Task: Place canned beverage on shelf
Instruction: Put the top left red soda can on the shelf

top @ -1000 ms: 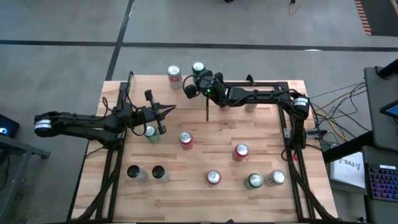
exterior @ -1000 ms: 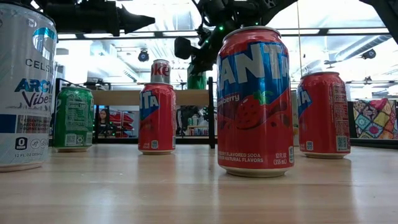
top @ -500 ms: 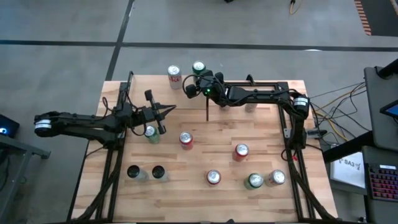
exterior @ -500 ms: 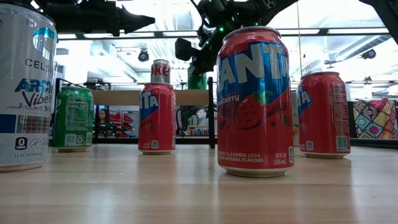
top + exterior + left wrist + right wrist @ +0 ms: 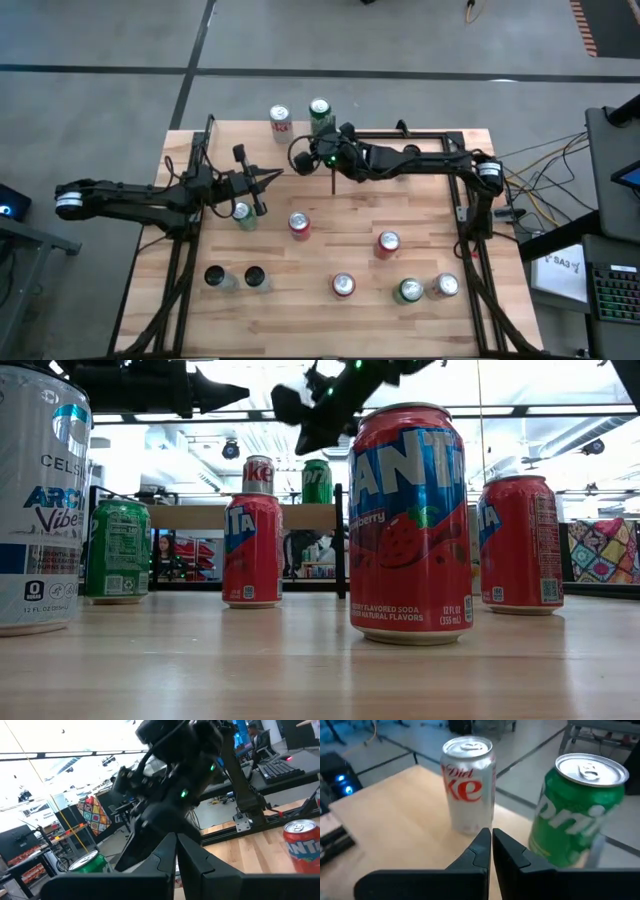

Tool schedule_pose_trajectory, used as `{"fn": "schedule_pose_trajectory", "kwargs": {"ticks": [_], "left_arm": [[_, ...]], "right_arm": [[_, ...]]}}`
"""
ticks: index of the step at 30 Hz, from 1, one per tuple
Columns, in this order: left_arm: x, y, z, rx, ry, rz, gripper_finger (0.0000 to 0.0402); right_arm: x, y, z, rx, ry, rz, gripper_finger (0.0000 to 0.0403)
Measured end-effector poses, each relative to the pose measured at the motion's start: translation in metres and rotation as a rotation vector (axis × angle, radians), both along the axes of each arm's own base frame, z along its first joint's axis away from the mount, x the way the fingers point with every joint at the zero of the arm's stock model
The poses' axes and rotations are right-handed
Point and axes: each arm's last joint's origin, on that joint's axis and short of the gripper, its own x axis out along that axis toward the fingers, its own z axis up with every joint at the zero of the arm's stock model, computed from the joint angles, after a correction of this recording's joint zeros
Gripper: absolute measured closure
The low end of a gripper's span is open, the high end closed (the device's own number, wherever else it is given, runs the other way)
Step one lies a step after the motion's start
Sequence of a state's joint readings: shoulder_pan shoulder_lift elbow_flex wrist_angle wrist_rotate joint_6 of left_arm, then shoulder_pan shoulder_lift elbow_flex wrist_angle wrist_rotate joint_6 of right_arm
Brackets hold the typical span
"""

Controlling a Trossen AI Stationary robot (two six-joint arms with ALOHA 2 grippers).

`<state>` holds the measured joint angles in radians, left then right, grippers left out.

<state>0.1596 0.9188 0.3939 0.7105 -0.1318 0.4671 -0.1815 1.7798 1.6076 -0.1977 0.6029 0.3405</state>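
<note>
Two cans stand upright on the shelf [image 5: 395,815] at the table's far side: a silver Diet Coke can [image 5: 468,785] and a green Sprite can [image 5: 577,812]. In the low view the shelf [image 5: 200,517] shows as a light board with black posts, carrying the green can [image 5: 317,480]. My right gripper [image 5: 491,837] hovers shut above and in front of both cans, touching neither; the high view shows my right gripper [image 5: 303,148] near the green can [image 5: 319,108]. My left gripper [image 5: 275,175] waits shut over the table's left half.
Loose cans stand on the tabletop [image 5: 430,215]: red ones [image 5: 298,224] [image 5: 387,243] [image 5: 343,286], a green one [image 5: 409,291], a silver one [image 5: 445,286], a green one [image 5: 241,213] under my left arm, and two dark-topped ones [image 5: 214,276] [image 5: 254,277]. A black frame edges the table.
My right gripper has risen and drawn back from the green can toward the table's near and left side, staying shut. The green can stands where it was on the shelf, now unhidden in the low view.
</note>
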Motion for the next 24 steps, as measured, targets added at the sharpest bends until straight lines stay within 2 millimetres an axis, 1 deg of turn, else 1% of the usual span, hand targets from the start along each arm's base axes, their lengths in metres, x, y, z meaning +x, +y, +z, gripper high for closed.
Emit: {"fn": "schedule_pose_trajectory", "kwargs": {"ticks": [5, 9, 14, 18, 24], "left_arm": [[0.000, 0.000, -0.001, -0.056, -0.010, -0.012, 0.0402], [0.001, -0.001, -0.003, -0.109, 0.002, -0.025, 0.0402], [0.002, -0.003, -0.007, -0.247, 0.002, -0.072, 0.0402], [0.003, -0.009, -0.009, -0.355, 0.014, -0.156, 0.0402], [0.005, -0.024, -0.009, -0.462, 0.007, -0.267, 0.0402]], "right_arm": [[-0.017, 0.025, 0.022, 0.044, 0.108, 0.040, 0.0394], [-0.034, 0.045, 0.033, 0.061, 0.235, 0.089, 0.0394], [-0.054, 0.068, 0.036, 0.050, 0.404, 0.161, 0.0394], [-0.068, 0.083, 0.035, 0.058, 0.498, 0.234, 0.0394], [-0.078, 0.099, 0.032, 0.076, 0.566, 0.401, 0.0394]]}}
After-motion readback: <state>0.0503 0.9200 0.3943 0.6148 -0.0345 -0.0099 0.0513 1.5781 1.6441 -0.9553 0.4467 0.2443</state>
